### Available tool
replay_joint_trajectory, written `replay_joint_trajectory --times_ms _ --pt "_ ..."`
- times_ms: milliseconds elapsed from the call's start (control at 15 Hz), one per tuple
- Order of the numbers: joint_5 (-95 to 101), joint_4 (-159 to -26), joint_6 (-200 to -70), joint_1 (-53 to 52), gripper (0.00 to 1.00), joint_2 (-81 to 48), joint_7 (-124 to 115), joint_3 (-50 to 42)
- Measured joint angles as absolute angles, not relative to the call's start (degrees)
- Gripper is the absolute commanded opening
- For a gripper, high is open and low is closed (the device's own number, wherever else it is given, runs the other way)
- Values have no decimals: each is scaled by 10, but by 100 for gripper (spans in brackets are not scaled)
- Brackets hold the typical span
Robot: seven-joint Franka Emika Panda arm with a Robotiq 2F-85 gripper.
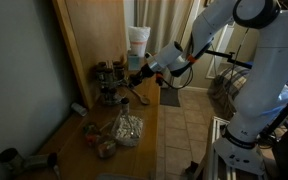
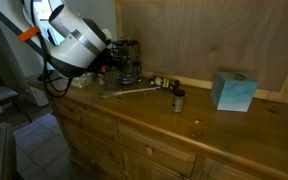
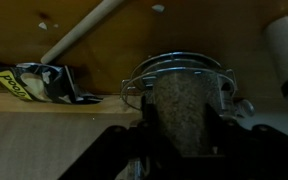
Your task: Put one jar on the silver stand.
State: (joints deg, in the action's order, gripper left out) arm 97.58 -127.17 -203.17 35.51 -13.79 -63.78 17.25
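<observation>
In the wrist view my gripper (image 3: pixel 180 128) is shut on a jar (image 3: pixel 179 100) of grey-beige grains, with one dark finger on each side. The jar is right at the silver stand (image 3: pixel 142 78), whose wire rings curve around its top. I cannot tell whether the jar rests on the stand. In both exterior views the gripper (image 1: pixel 136 77) reaches the silver stand (image 1: pixel 108 82) (image 2: pixel 127 62) by the wooden back panel. In one of them the arm mostly hides the gripper. Other small jars stand on the rack.
A wooden spoon (image 1: pixel 136 96) (image 2: pixel 130 90) (image 3: pixel 84 30) lies on the wooden counter next to the stand. A small dark jar (image 2: pixel 178 98) and a blue box (image 2: pixel 232 91) sit further along. A crumpled clear bag (image 1: pixel 126 128) and a white roll (image 1: pixel 137 40) are nearby.
</observation>
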Motion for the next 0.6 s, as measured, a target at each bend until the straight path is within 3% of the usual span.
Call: replay_joint_trajectory --times_ms 600 --pt "976 -1272 -2032 355 48 -138 -638 173"
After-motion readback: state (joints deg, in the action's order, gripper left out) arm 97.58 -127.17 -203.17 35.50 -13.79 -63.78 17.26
